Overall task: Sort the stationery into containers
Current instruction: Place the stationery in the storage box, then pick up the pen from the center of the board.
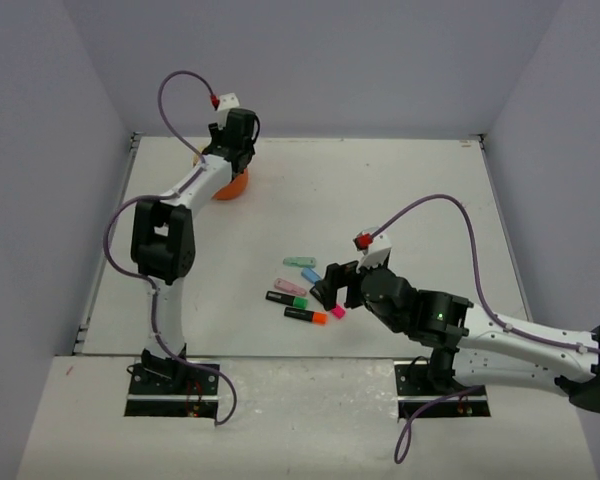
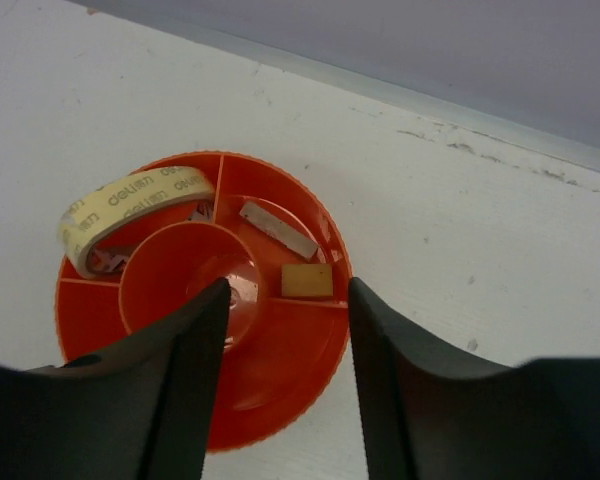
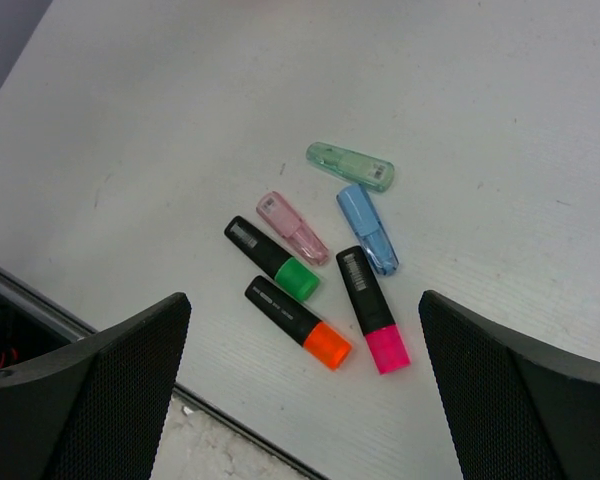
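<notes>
Left jaws half apart, empty, over the organiser (image 2: 280, 400) at the far-left of the desk (image 3: 480, 100). Right jaws wide apart, empty, above the highlighters (image 3: 275, 262) and pastel pieces (image 3: 367, 228) mid-desk. Highlighters likely light, stiff and slick, so grip across the black barrel.

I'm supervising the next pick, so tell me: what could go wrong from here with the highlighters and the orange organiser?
The right end effector gapes wide above the cluster. The orange highlighter, green highlighter and pink highlighter lie close together, so closing may catch two or scatter neighbours.
The left end effector hangs over the orange organiser; a sideways move might nudge it.
The tape roll stands on edge inside and could snag a finger.
</notes>
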Motion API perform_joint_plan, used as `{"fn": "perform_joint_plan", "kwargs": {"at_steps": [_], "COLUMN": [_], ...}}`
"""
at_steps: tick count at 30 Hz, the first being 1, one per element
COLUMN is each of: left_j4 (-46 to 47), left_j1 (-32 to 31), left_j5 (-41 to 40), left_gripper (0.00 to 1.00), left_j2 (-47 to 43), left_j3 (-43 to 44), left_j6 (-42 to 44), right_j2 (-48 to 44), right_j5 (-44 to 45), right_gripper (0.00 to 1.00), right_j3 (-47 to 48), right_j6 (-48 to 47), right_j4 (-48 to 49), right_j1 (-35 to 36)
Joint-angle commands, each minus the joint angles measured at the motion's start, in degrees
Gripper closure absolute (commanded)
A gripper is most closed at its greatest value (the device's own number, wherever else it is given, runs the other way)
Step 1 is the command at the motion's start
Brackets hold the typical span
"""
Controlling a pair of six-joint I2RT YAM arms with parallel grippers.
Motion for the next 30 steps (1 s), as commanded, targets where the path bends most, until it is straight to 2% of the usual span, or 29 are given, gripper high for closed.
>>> {"fn": "perform_joint_plan", "kwargs": {"at_steps": [1, 4, 7, 9, 11, 13, 14, 16, 18, 23, 30], "left_j4": [3.75, 3.90, 2.87, 2.93, 4.94, 4.94, 4.42, 0.44, -2.65, -10.72, -13.28], "left_j1": [-2.47, -5.94, -8.33, -8.77, -8.86, -8.89, -8.86, -8.86, -8.86, -8.86, -8.86], "left_j5": [1.22, 1.62, 3.61, 7.46, 11.03, 11.74, 11.88, 13.27, 14.57, 16.07, 16.92], "left_gripper": [0.34, 0.18, 0.01, 0.00, 0.00, 0.00, 0.00, 0.00, 0.00, 0.00, 0.00], "left_j2": [-16.74, -26.75, -36.41, -46.04, -53.32, -61.15, -64.96, -72.25, -76.51, -80.30, -82.88], "left_j3": [-1.98, -7.11, -16.40, -22.62, -33.45, -39.28, -41.60, -46.50, -47.44, -47.28, -50.15], "left_j6": [-3.32, -2.25, -3.29, -6.24, -8.03, -8.59, -8.73, -8.74, -8.02, -4.18, -2.00], "right_j2": [3.72, 6.76, 9.64, 11.81, 13.58, 15.39, 16.33, 19.40, 23.82, 34.64, 41.48], "right_j5": [-5.66, -8.10, -9.83, -11.12, -13.64, -18.16, -20.92, -25.63, -27.44, -30.66, -26.36], "right_gripper": [0.01, 0.01, 0.01, 0.01, 0.01, 0.03, 0.06, 0.17, 0.29, 0.42, 0.44], "right_j3": [2.75, 3.32, 4.04, 3.25, 3.98, 4.42, 4.36, 4.67, 5.54, 8.06, 9.86], "right_j6": [-0.05, -2.36, -6.17, -9.93, -11.26, -11.44, -11.55, -12.31, -12.54, -12.24, -9.57], "right_j4": [0.02, -0.32, -1.51, -1.65, -4.14, -5.51, -5.60, -5.60, -6.57, -7.10, -7.71], "right_j1": [-5.65, -8.20, -9.08, -9.46, -11.27, -13.60, -14.57, -16.34, -16.31, -16.27, -16.22]}}
